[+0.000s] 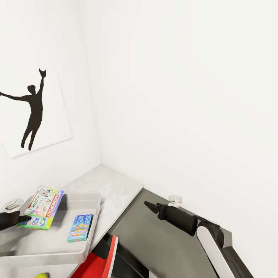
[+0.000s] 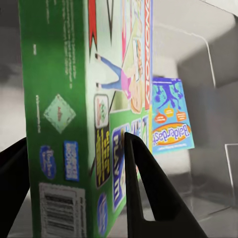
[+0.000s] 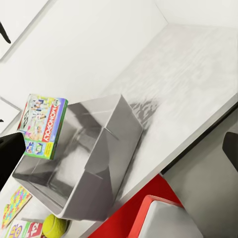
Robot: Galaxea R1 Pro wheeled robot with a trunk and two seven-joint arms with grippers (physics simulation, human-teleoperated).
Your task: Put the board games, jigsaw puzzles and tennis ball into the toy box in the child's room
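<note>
My left gripper point(image 1: 24, 220) is shut on the green-bordered board game point(image 1: 44, 206), holding it tilted over the far left part of the light-grey toy box point(image 1: 90, 235). In the left wrist view the game point(image 2: 59, 114) sits between the black fingers point(image 2: 148, 198). A blue board game point(image 1: 80, 227) lies flat inside the box. The tennis ball point(image 1: 41, 275) rests on the table point(image 1: 112, 185) by the box's near side. A jigsaw puzzle point(image 3: 15, 203) lies beside the ball point(image 3: 53, 225). My right gripper point(image 1: 150, 205) is open and empty, hovering over the dark cabinet.
A dark-grey cabinet unit point(image 1: 154, 239) adjoins the table on the right. A red object point(image 1: 102, 258) stands below the table's edge between them. White walls meet in a corner behind the table, with a black athlete silhouette picture point(image 1: 34, 112) on the left wall.
</note>
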